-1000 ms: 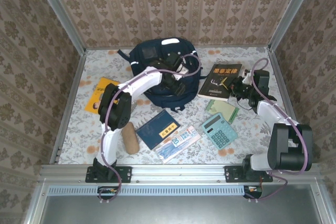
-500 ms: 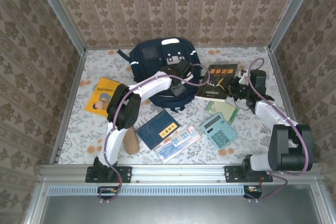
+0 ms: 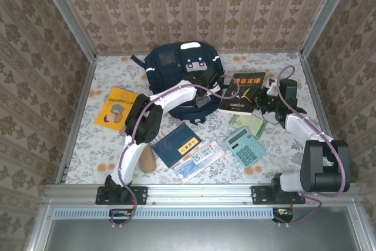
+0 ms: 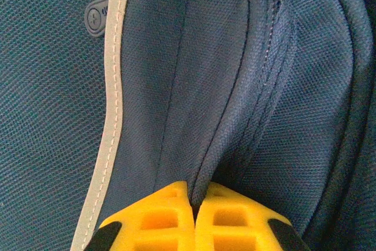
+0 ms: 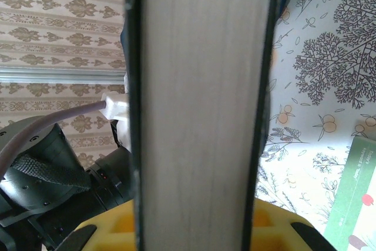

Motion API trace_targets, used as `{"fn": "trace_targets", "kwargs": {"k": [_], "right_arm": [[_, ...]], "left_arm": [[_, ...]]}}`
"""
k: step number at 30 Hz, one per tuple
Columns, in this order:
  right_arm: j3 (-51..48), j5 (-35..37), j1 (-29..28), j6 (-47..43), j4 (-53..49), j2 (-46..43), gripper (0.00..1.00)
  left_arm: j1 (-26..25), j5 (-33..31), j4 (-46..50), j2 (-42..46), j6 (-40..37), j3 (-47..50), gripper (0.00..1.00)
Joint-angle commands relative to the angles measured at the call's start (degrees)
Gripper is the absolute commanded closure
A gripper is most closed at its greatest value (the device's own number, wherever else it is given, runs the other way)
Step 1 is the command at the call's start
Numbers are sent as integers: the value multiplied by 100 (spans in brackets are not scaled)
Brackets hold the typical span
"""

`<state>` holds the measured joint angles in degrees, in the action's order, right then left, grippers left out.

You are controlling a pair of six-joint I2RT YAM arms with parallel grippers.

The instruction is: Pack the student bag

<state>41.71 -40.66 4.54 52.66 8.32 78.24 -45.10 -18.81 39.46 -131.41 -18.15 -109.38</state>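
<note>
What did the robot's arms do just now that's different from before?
The left tool slid rightward across the large dark navy fabric backpack and pinched shut on a fold of it. The right tool kept clamping the black hardcover book, which shifted left slightly. Everything else on the table stayed put.

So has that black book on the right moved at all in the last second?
Yes. The black book, clamped in the right gripper, has shifted left toward the student bag and away from the right-hand wall.
</note>
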Motion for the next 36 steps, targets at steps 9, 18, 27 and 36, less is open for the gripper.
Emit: {"fn": "trace_targets", "kwargs": {"k": [9, 18, 27, 36], "right_arm": [[-240, 56, -200, 435, 702, -172, 100], [-315, 435, -835, 1339, 1703, 303, 100], [438, 1719, -1945, 2309, 3324, 1658, 100], [1736, 3350, -2647, 2485, 3737, 3045, 100]], "left_arm": [[115, -430, 611, 483, 457, -1378, 100], [231, -158, 980, 528, 862, -2561, 100], [316, 408, 1124, 551, 1376, -3110, 100], [281, 581, 1134, 573, 1726, -3312, 100]]}}
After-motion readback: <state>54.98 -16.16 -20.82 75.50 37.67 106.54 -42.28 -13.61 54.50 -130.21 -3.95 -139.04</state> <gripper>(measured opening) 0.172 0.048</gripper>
